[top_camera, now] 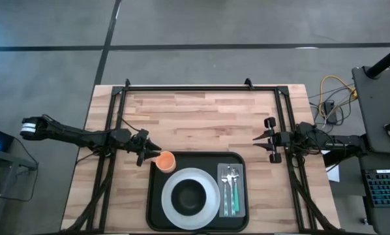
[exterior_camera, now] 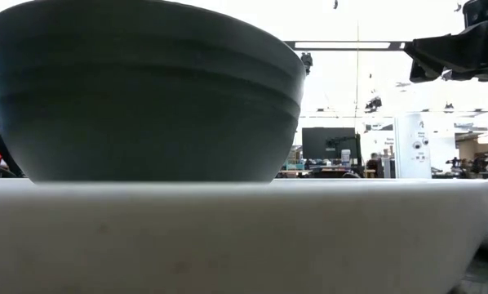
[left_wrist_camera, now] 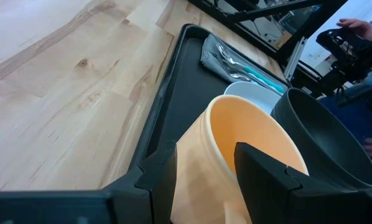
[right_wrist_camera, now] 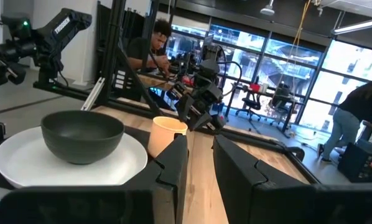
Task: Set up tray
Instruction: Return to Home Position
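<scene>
White plate (exterior_camera: 228, 237) rim fills the low view, with the dark bowl (exterior_camera: 146, 90) seated on it. Both rest on the tray (top_camera: 156, 212), which lies on the counter (top_camera: 201, 117) between the arms. The grey napkin (top_camera: 240, 209) with green cutlery (top_camera: 229, 192) lies right of the plate. An orange cup (top_camera: 165, 161) stands in the tray corner nearest the left arm.

Left gripper (left_wrist_camera: 204, 158): fingers spread, cup wall apparently between them. Hazard: a sideways retreat could catch that wall and topple the cup against the bowl.

Right gripper (right_wrist_camera: 200, 149): spread, empty, over bare counter beyond the tray; low risk.
</scene>
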